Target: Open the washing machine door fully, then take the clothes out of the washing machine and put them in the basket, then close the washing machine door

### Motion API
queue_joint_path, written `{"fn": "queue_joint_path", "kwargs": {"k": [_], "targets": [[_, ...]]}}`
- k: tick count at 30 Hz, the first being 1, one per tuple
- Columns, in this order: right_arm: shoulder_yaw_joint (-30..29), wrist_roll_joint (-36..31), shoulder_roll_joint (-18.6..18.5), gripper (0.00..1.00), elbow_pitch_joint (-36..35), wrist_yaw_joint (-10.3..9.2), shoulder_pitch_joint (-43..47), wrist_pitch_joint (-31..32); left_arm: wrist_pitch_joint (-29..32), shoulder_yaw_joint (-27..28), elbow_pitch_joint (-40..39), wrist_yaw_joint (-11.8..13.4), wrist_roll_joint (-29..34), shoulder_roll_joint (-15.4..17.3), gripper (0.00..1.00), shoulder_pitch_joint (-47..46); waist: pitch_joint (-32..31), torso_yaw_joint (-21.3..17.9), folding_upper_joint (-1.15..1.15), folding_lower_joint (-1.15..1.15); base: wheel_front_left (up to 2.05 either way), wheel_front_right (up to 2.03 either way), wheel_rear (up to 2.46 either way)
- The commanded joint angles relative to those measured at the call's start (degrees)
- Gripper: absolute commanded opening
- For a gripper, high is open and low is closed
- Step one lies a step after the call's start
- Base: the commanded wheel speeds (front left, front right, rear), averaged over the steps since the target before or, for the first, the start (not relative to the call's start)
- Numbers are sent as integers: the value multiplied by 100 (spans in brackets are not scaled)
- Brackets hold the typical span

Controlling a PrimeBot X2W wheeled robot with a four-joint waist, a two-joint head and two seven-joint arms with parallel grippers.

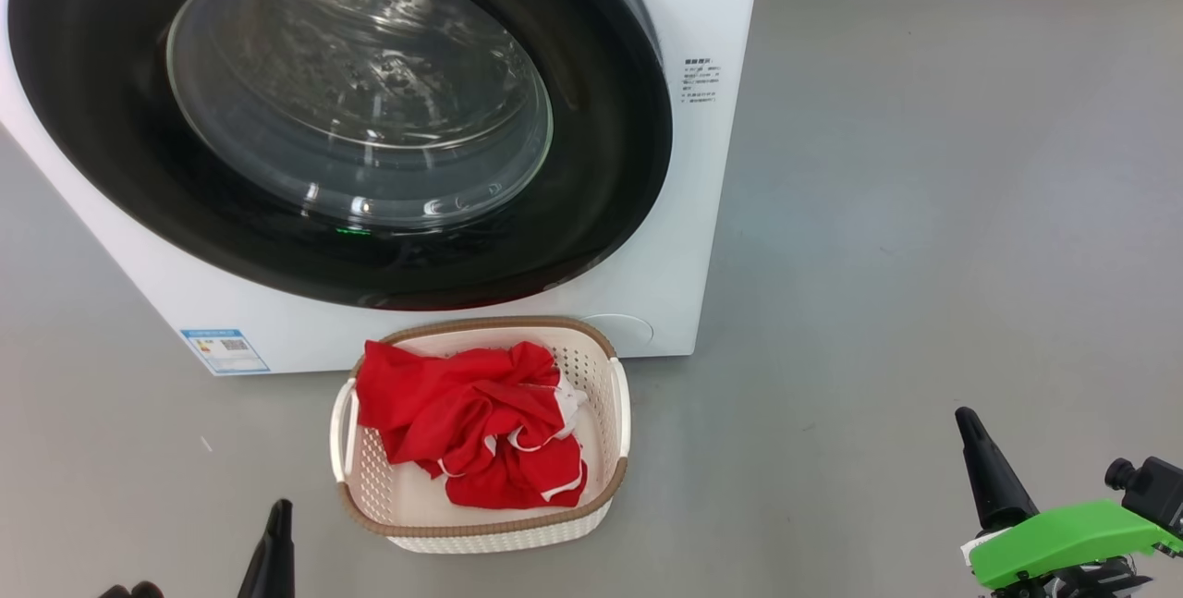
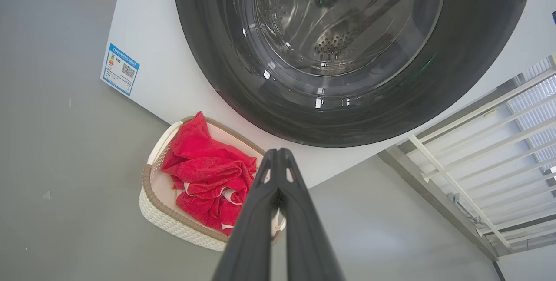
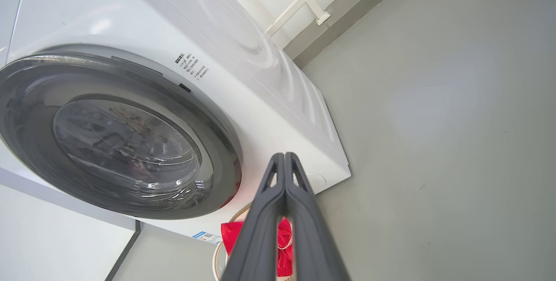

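Observation:
The white washing machine (image 1: pixel 712 164) fills the upper left of the head view, and its round black-rimmed door (image 1: pixel 601 210) lies flat against the front with the glass bowl at its centre. On the floor right before it stands the cream basket (image 1: pixel 615 376), with the red clothes (image 1: pixel 462 413) heaped inside. My left gripper (image 1: pixel 277 524) is shut and empty at the lower left, short of the basket. At the lower right my right gripper (image 1: pixel 970 427) is shut and empty too, well clear of the basket. The wrist views show the left gripper (image 2: pixel 278 153) and the right gripper (image 3: pixel 284 157) with fingers pressed together.
Grey floor (image 1: pixel 924 210) spreads wide to the right of the machine. A blue label (image 1: pixel 225 350) sits low on the machine's front. A white railing (image 2: pixel 491 142) stands beside the machine in the left wrist view, and a wall base (image 3: pixel 347 11) runs behind it.

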Motion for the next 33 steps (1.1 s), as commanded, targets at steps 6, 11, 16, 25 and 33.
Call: {"fn": "queue_joint_path", "kwargs": {"k": [6,11,16,25,33], "targets": [[-72,374,-8,0,-198,-11,-269,125,107,76,-186,-19,-475,101,0,-293,-21,6,0,0,0,0,0],[-117,620,19,0,-225,-12,-285,209,190,82,-197,-21,-796,105,0,-323,-38,10,0,0,0,0,0],[-162,865,47,0,-252,-12,-301,293,272,88,-207,-23,-1118,109,0,-354,-55,15,0,0,0,0,0],[-234,1256,92,0,-295,-14,-326,428,404,97,-224,-25,-1631,116,0,-402,-82,22,0,0,0,0,0],[-308,1648,138,0,-339,-15,-351,564,535,105,-242,-28,-2146,123,0,-450,-109,29,0,0,0,0,0]]}}
